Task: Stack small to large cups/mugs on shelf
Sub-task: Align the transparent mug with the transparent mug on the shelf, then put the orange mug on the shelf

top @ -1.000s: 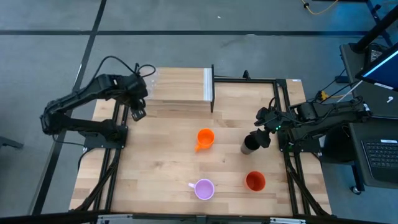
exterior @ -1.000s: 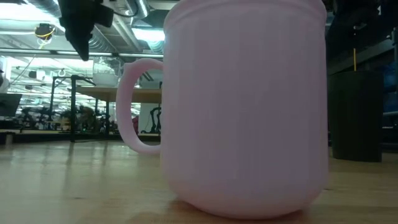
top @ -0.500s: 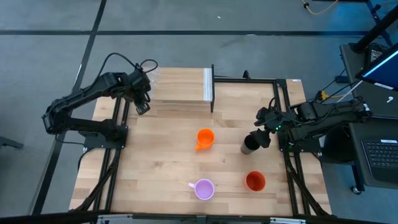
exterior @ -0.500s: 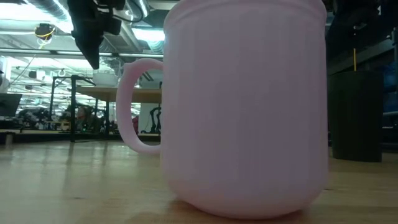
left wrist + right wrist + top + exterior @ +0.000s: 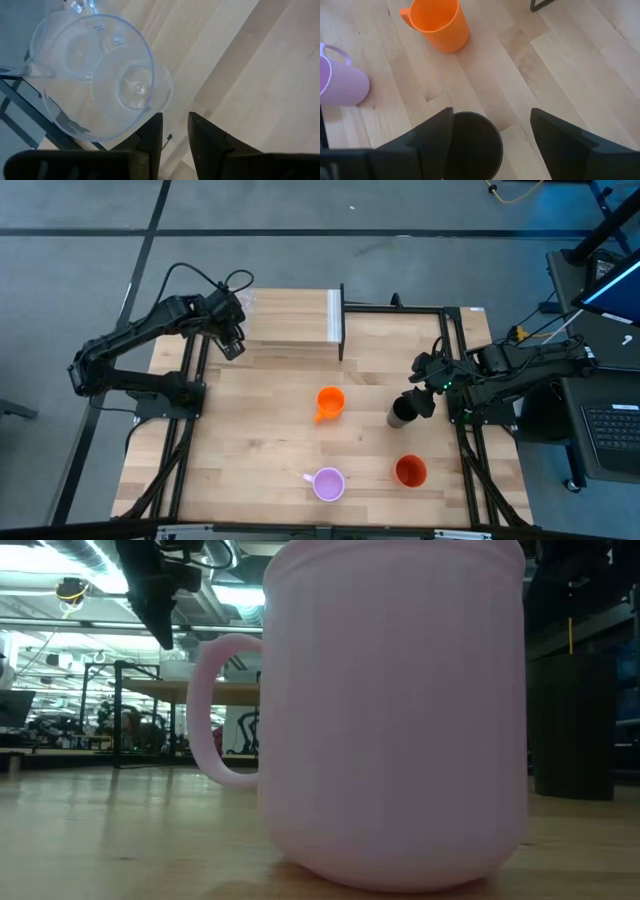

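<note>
Tumbler (image 5: 470, 145) below right hand (image 5: 492, 132) fingers

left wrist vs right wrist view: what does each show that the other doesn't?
Left wrist only: the clear glasses, side by side, standing on the shelf, and the left end effector with its fingers close together and nothing between them.

Right wrist only: the orange mug, the lilac mug and the black tumbler, which sits below the fingers of the open right end effector.

Shared: only light wood surface. No cup appears in both.
</note>
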You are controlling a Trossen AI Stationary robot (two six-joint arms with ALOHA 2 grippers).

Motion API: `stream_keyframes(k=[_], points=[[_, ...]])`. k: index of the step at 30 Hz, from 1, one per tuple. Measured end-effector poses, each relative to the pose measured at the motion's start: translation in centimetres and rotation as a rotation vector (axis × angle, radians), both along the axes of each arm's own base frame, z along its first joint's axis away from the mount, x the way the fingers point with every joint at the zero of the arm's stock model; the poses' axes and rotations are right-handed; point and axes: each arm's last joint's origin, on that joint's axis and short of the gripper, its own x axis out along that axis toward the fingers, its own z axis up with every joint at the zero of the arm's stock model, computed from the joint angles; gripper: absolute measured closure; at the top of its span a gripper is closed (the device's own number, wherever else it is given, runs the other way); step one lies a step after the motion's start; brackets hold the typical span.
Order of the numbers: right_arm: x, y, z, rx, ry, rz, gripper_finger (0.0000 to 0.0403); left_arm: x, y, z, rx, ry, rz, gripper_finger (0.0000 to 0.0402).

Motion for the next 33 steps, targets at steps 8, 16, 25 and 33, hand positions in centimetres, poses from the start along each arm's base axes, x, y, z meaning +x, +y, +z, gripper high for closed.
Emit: stream_keyframes(k=[8, 16, 25, 33], points=[[0.0, 0.0, 0.0, 0.0, 0.0, 0.0, 0.0137, -1.4, -1.4, 0.1, -0.07, 0.036, 0.047, 0.0315], [0.1, 0.0, 0.1, 0.004, -0.013, -0.003, 0.0137, -1.0, -3.7, 1.4, -0.318, -0.288, -0.057, 0.0315], [1.1, 0.2, 0.9, -0.009, -0.14, 0.033, 0.0137, 0.7, -7.5, 1.9, -0.473, -0.4, -0.193, 0.0315], [3.7, 0.6, 2.0, -0.086, -0.333, 0.117, 0.0137, 2.3, -10.8, -1.0, -0.416, -0.373, -0.313, 0.0315]])
